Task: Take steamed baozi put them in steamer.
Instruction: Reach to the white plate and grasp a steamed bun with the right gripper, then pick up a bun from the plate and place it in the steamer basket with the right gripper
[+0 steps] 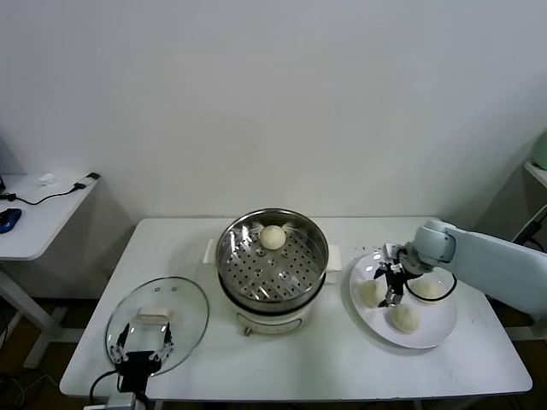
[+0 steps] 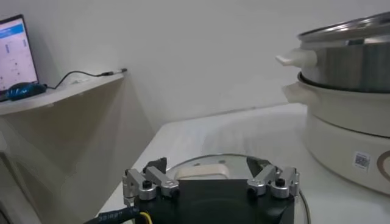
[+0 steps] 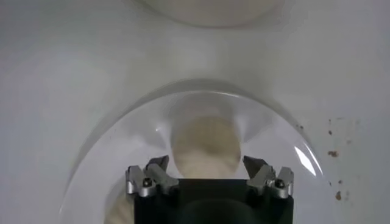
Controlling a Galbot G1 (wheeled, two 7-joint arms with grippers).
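Inside steamer [image 1: 299, 256], one baozi [image 1: 273, 237]

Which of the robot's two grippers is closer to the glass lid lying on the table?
The left gripper is, hanging open right over the glass lid. The right gripper is far off beyond the steamer, over the white plate.

Your robot's right arm [image 1: 500, 265] is a smooth, pale blue-white shell with a rounded elbow cap. Its right gripper [image 1: 393, 295] is black with thin dark cables looping beside it. Your left gripper [image 1: 143, 348] has a black body, 2 silver-grey finger [image 2: 141, 184] brackets with dark screws, and a black cable with a yellow wire.
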